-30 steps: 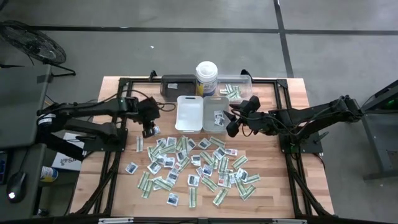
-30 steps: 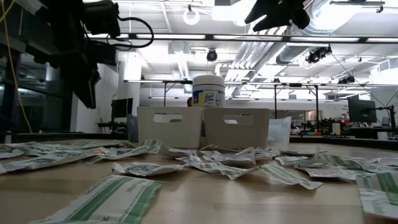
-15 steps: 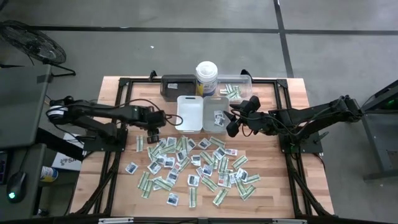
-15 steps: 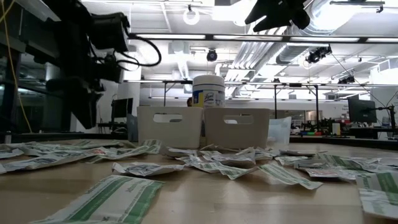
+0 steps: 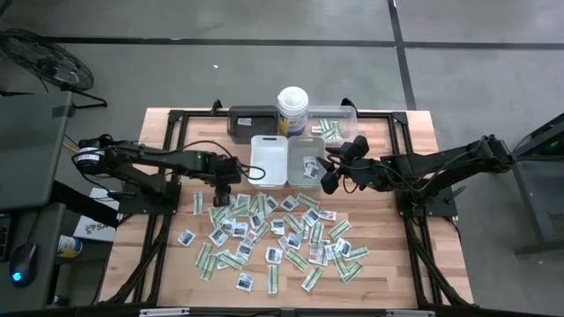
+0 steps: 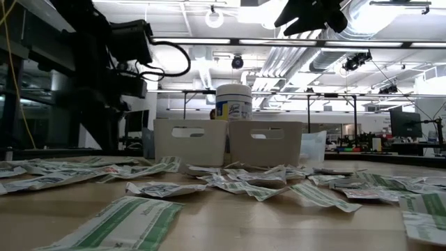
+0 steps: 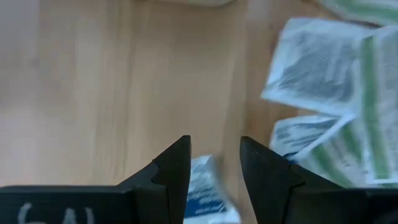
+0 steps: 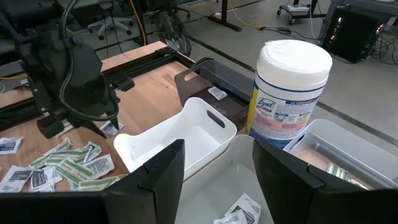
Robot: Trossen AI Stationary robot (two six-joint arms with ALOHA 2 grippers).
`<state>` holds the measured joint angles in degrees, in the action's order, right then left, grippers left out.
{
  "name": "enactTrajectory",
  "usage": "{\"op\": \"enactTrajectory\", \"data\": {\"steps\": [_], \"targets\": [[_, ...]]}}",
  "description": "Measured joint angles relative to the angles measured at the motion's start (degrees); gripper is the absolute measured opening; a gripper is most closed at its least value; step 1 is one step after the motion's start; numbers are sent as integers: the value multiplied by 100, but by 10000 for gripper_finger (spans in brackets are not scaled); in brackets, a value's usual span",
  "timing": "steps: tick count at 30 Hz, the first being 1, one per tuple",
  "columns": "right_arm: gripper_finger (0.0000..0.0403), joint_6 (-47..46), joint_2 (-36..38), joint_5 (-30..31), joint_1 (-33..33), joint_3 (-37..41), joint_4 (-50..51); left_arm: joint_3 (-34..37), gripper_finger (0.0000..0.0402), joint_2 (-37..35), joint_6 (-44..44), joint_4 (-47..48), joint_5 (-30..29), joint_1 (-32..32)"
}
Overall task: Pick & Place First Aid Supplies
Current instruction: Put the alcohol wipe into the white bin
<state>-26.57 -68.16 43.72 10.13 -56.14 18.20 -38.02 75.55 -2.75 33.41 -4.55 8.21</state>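
My left fingers (image 7: 214, 163) are spread low over the surface (image 7: 93, 93), a white-and-blue sachet (image 7: 202, 186) between them; my right fingers (image 8: 217, 165) hang parted above the grey tray (image 8: 242, 180)

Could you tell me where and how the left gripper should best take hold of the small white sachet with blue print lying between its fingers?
Probably straight from above: the white blue-printed sachet lies flat on the wooden table, between the left gripper's open fingers, so pinching its two long edges seems best.

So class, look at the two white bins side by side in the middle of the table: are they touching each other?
Cannot tell. In the high view the white bin and the grey-white bin sit edge to edge with no visible gap; the low view shows a narrow dark slit between their walls.
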Motion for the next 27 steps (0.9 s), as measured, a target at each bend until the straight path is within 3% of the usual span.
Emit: {"op": "enactTrajectory", "data": {"steps": [6,11,27], "targets": [[184,0,0,-8,0,0,0,0,167,0,78,434,148,2],[184,2,0,-98,0,0,0,0,191,0,448,768,-191,2],[184,111,0,-473,1,0,26,-10,193,230,1081,444,-112,2]]}}
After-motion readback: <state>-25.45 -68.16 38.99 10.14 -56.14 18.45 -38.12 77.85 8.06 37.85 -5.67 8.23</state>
